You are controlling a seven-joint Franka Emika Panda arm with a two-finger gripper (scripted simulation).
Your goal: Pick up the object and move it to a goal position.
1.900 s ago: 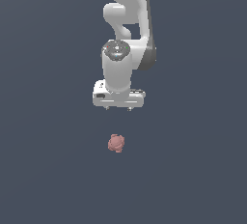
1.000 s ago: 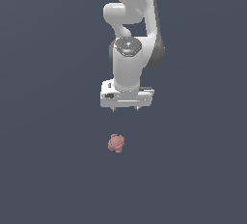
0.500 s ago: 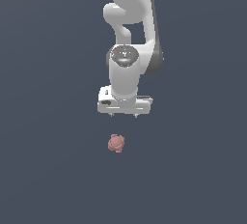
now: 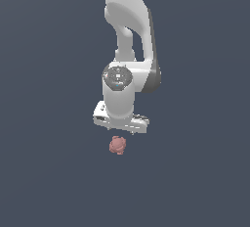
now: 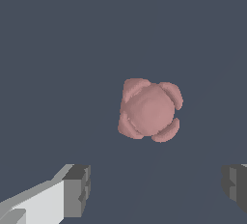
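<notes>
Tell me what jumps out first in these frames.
The white arm fills the upper middle of the exterior view, pointing down at the plain dark floor. Just below its pincer sits the only other item, a small pink knobby blob. In the wrist view the blob lies ahead of two widely spread fingers, untouched.

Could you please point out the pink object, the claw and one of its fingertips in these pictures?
pink object (image 5: 149, 110): wrist view, middle of its rounded body.
claw (image 5: 157, 187): wrist view, midway between its fingertips.
fingertips (image 5: 78, 190): wrist view, grey pad of one finger.
</notes>
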